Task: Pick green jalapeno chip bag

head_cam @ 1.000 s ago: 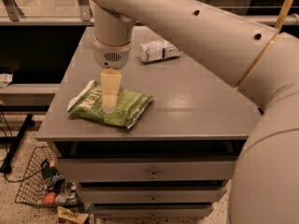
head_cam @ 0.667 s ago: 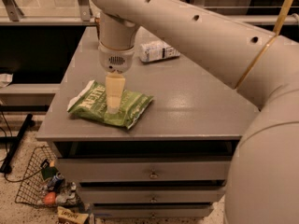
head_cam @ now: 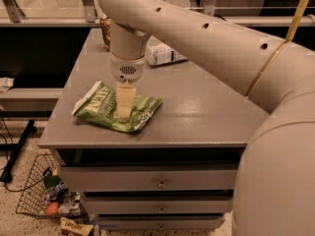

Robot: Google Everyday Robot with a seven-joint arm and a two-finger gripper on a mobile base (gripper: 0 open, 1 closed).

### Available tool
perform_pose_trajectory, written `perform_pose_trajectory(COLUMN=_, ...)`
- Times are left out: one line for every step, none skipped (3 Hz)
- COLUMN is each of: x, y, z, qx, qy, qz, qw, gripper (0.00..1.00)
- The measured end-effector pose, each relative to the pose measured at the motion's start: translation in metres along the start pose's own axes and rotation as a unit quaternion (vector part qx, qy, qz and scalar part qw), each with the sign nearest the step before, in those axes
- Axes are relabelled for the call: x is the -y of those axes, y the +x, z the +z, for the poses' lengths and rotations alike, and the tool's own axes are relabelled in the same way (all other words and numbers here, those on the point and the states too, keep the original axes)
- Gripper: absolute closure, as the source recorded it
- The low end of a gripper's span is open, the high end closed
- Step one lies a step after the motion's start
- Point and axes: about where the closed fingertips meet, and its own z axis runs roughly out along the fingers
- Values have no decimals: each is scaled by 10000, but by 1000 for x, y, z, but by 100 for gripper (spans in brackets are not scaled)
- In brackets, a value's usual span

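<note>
Speckled floor (head_cam: 15, 220) is seen nearest, at the lower left. One brown packet (head_cam: 74, 227) lies on it, and just beyond stands one wire basket (head_cam: 29, 200). Several small items are held in the basket, among them one round orange thing (head_cam: 51, 208); the others are too jumbled to be named.

One grey cabinet (head_cam: 206, 117) is set beside the basket. Three drawers (head_cam: 197, 181) are counted in its front, stacked one above another, all pushed in, each with a single small knob.

On the cabinet top, towards its front left corner, one green jalapeno chip bag (head_cam: 98, 104) is laid flat, with a white crimped end turned to the left edge. The gripper (head_cam: 123, 116) is brought straight down onto the middle of the bag and is in contact with it. Whether the gripper is open or closed on the foil cannot be told.

One large pale arm (head_cam: 197, 28) is stretched from the right foreground across the top to the gripper.

Further back on the top, one clear bottle (head_cam: 165, 54) with a white label is laid on its side, well apart from the bag. One brown object (head_cam: 105, 31) is partly hidden behind the wrist near the far edge. Beyond the cabinet, a metal railing (head_cam: 49, 21) is seen.
</note>
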Motion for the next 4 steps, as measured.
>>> perform_pose_trajectory(x=0, y=-1, z=-6, qx=2, qy=1, qz=-1, qw=10000, gripper=86)
perform_pose_trajectory(x=0, y=-1, z=-7, qx=2, qy=1, qz=-1, qw=10000, gripper=100)
perform_pose_trajectory(x=-8, y=1, z=-69, qx=591, qy=551, qz=-188, qw=9966, gripper=100)
perform_pose_trajectory(x=-22, y=4, z=-151, qx=1269, qy=1206, qz=-464, qw=9835, gripper=100)
